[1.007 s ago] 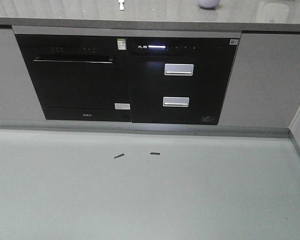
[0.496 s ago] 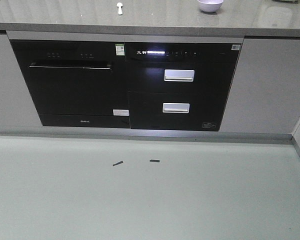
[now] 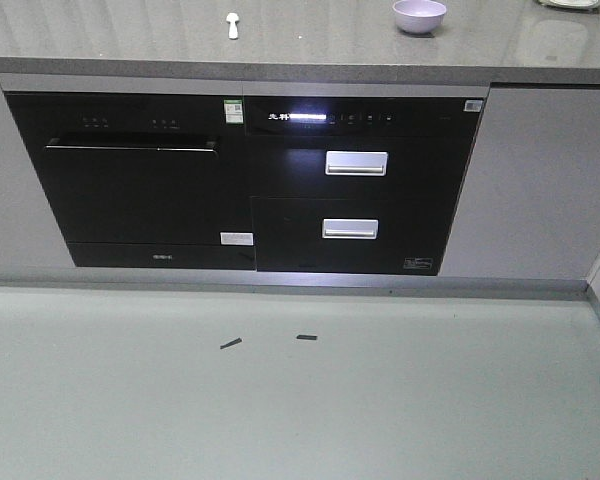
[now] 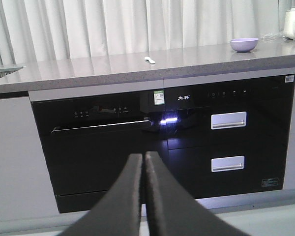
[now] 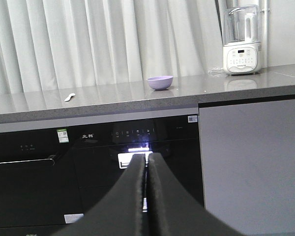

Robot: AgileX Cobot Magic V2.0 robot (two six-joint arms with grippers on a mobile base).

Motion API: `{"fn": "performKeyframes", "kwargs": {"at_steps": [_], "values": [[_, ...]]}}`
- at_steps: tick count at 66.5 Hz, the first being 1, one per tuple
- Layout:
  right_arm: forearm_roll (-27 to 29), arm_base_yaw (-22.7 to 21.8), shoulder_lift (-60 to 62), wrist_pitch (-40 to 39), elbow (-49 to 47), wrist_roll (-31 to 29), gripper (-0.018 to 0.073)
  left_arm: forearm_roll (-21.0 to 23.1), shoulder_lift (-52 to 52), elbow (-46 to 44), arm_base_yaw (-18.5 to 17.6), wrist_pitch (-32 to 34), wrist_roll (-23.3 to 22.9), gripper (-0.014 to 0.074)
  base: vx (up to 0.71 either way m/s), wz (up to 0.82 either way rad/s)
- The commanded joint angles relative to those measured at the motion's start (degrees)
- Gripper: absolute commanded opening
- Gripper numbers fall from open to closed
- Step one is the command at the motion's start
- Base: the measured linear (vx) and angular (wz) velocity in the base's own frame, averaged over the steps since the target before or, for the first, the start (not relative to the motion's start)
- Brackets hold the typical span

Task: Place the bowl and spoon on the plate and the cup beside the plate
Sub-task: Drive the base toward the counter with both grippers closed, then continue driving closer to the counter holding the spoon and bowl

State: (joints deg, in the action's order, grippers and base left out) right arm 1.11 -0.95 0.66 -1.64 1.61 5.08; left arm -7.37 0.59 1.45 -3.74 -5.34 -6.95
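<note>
The lavender bowl [image 3: 420, 15] [image 4: 244, 44] [image 5: 160, 82] stands upright on the grey countertop [image 3: 310, 50], right of centre. The pale spoon [image 3: 232, 24] [image 4: 150, 60] [image 5: 69, 97] lies flat on the same counter, well to the bowl's left. The plate and the cup are out of view. My left gripper [image 4: 143, 156] is shut and empty, held back from the cabinets, a little higher than the counter top. In the right wrist view my right gripper [image 5: 147, 156] is likewise shut with nothing in it, held higher than the counter top.
Black built-in appliances [image 3: 240, 180] with two silver drawer handles [image 3: 356, 162] sit under the counter. A white blender [image 5: 241, 42] stands at the counter's right end before white curtains [image 5: 103, 44]. Two small dark scraps [image 3: 230, 343] lie on the grey floor.
The front view has shifted so the counter shows more: bowl and spoon have come further into frame and the cabinet front has dropped lower. Bowl and spoon keep their places on the counter.
</note>
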Motion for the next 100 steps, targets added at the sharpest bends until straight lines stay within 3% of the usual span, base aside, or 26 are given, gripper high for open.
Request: {"fn": "performKeyframes", "kwargs": {"at_steps": [1,100], "values": [[-0.2,-0.3,0.5,-4.5,0.2,-0.5,-0.0003,0.1,-0.3,-0.4,0.0,4.3,-0.4,-0.0006,0.13,-0.02],[-0.2,-0.3,0.5,-4.5,0.2,-0.5,-0.0003,0.1,-0.3,-0.4,0.0,4.3,-0.4,-0.0006,0.11,-0.02]]}}
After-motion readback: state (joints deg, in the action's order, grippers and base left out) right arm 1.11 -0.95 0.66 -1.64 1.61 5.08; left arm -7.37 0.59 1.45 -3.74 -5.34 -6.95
